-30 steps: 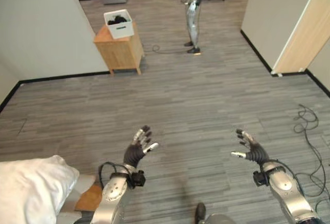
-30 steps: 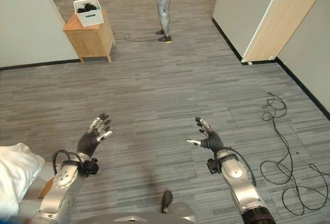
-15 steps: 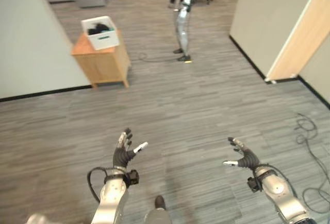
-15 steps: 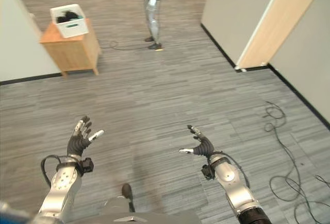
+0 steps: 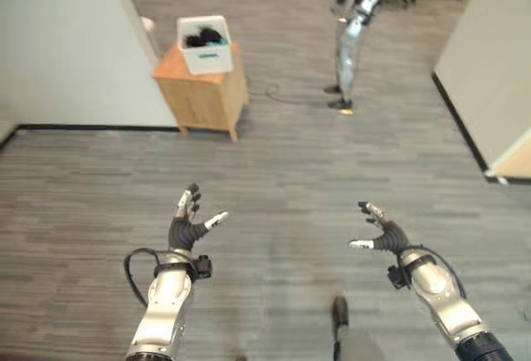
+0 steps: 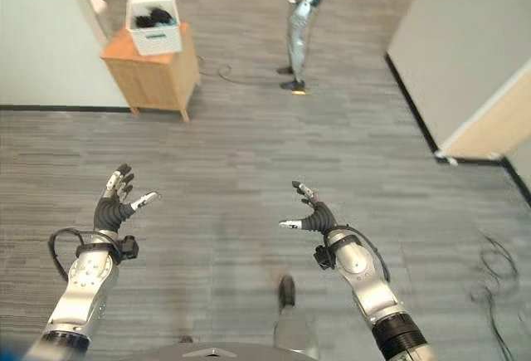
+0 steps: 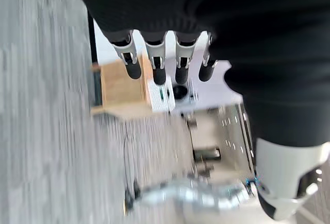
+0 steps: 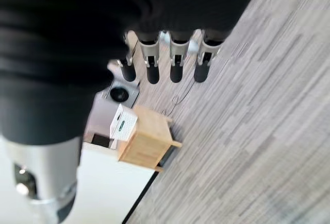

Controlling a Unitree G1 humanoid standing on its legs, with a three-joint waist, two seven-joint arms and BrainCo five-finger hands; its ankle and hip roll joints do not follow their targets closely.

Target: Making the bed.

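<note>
My left hand (image 5: 188, 227) is raised over the grey floor at lower left, fingers spread and straight, holding nothing. My right hand (image 5: 377, 232) is raised at lower right, also open and empty, thumb pointing inward. In the wrist views the fingers (image 7: 154, 67) of the left hand and the fingers (image 8: 175, 64) of the right hand stand straight with nothing between them. No bed or bedding lies near either hand.
A wooden side table (image 5: 202, 92) stands against a pale wall (image 5: 66, 46) at upper left, with a white bin (image 5: 204, 43) of dark items on top. Another humanoid robot (image 5: 353, 33) stands farther back. A wall corner (image 5: 489, 54) rises at right. Grey plank floor (image 5: 282, 170) lies between.
The camera has swung, so the side table and the other robot have shifted right in view. The white pillow seen a second ago at lower left has gone from view. Both hands stay open and raised.
</note>
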